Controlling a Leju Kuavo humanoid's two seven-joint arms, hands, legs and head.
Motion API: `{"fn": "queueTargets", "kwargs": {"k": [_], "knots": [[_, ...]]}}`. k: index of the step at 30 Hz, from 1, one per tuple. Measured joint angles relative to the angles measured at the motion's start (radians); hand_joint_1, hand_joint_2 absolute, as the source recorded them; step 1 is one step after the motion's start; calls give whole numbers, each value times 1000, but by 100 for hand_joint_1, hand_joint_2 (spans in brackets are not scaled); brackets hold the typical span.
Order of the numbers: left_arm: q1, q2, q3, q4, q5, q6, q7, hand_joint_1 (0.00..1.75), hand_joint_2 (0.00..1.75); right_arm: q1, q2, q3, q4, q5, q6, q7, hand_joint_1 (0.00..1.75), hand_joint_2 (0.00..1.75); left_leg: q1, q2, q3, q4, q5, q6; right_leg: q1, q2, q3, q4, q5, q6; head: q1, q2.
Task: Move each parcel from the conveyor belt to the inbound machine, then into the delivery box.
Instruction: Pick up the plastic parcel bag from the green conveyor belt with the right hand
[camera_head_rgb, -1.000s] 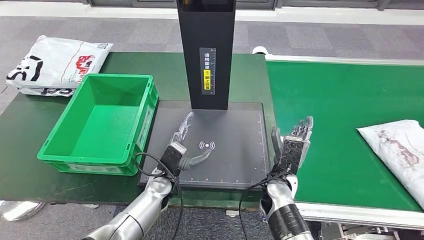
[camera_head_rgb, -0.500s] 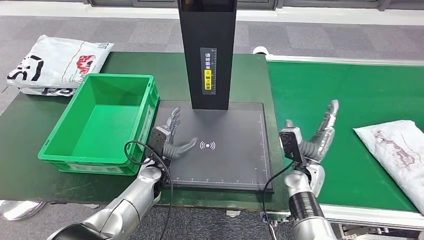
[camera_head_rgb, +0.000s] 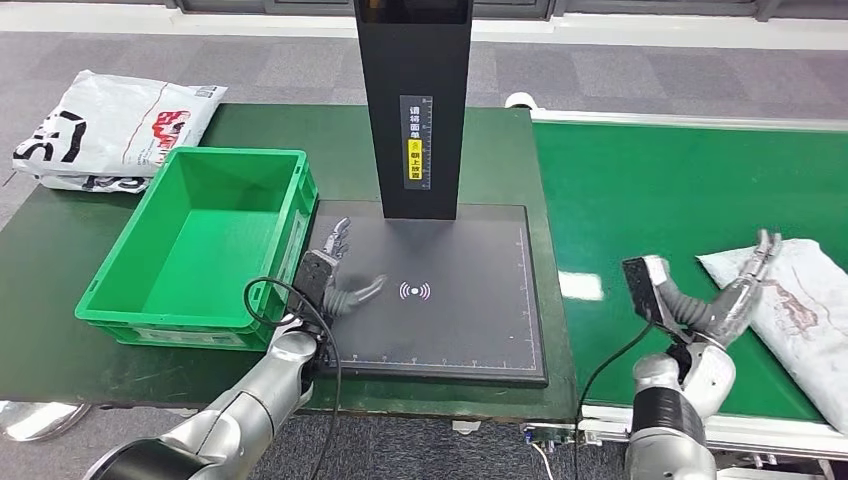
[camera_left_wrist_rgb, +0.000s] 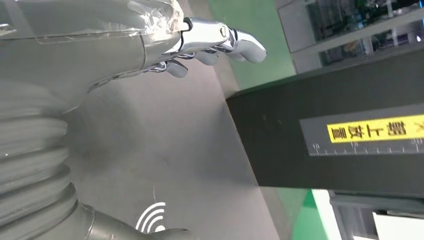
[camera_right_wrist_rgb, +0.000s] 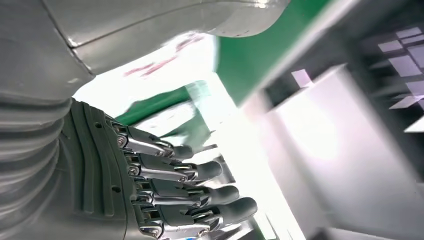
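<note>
Two parcels frame our view: on the green conveyor belt a white parcel lies at the far right, while a second white bag with red and black print rests on the dark table behind the green delivery box, whose bare floor holds nothing. Between belt and box stands the inbound machine, its black column rising over a dark scanning pad marked with a white signal symbol. We see our right hand over the belt with fingers spread, fingertips in the air over the parcel's back edge. A second ago it hung at the pad's right edge and has since swung out to the parcel. Our left hand hovers open-fingered over the pad's left side, having drifted toward the box.
</note>
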Motion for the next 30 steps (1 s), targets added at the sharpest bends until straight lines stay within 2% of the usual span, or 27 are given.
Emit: {"fn": "queueTargets", "kwargs": {"k": [2,9,11,14,16,18,23,30], "knots": [[0,0,7,1,0,1,1,0,175,-3,-1,-32,-15,35,0,32,0,175,0,0,0,0,0,0,0,0,0,0,0,0,0,0],[0,1,13,2,-2,5,1,0,175,-4,-4,-82,-36,53,0,58,0,175,0,1,0,0,0,0,0,0,0,0,0,0,0,0],[1,1,14,1,-8,17,-4,0,175,3,-22,-71,-32,79,0,156,0,175,0,0,0,0,0,0,0,-1,0,0,0,0,0,0],[10,0,19,-4,-13,32,-16,0,175,16,-88,28,5,109,0,496,0,175,0,-2,0,0,0,1,0,-2,1,0,0,0,0,0],[19,1,26,-11,-14,37,-20,0,175,18,-133,105,42,115,0,650,0,175,-1,0,0,0,0,1,-1,-1,1,0,0,1,0,0],[27,0,32,-19,-20,40,-19,0,175,18,-171,169,84,119,0,706,0,175,-1,0,0,0,0,1,-1,0,0,0,0,1,0,0],[42,1,37,-34,-29,44,-16,0,175,16,-238,278,201,119,0,788,0,175,-1,-1,0,0,0,1,-1,-2,1,0,0,1,0,0],[44,1,38,-48,-39,52,-7,0,175,-9,-295,379,342,119,0,876,0,175,-1,-1,0,0,0,1,-1,-1,0,0,0,1,0,0]]}}
